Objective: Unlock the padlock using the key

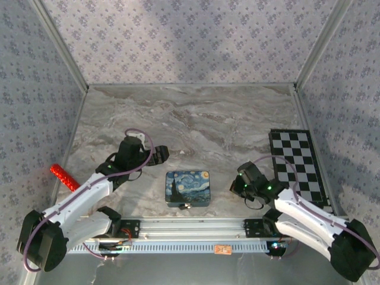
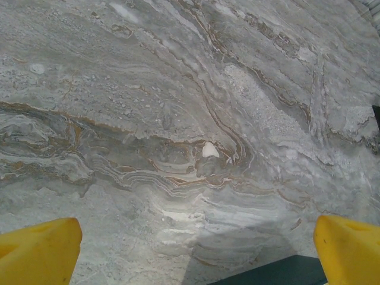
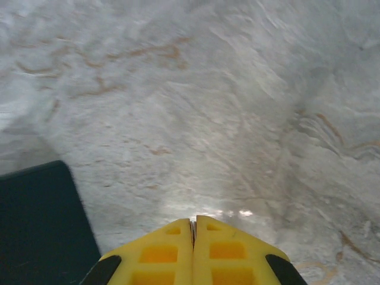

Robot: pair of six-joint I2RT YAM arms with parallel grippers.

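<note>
Seen from the top external camera, two arms reached over one marble worktop [image 1: 196,119]. On it lay one blue box [image 1: 187,187] printed with a night sky, one red cylinder [image 1: 64,177] at the left edge and one checkered board [image 1: 297,166] on the right. There was also one padlock [image 1: 183,205], a tiny black block touching the near edge of the box. The left gripper [image 1: 160,155] hung left of and beyond the box. The right gripper [image 1: 237,186] sat between the box and the board. Neither touched the padlock.

In the left wrist view, two yellow fingers [image 2: 41,252] stood at opposite bottom corners. The left gripper [image 2: 199,243] was spread wide over bare marble, holding nothing. One dark teal edge [image 2: 261,274] crossed the bottom; I could not tell what it was.

In the right wrist view, two yellow fingers [image 3: 160,252] pressed almost together. The right gripper [image 3: 193,237] was nearly closed, with something thin, most likely the key, visible between the pads. One dark blurred shape [image 3: 35,219] lay at lower left.
</note>
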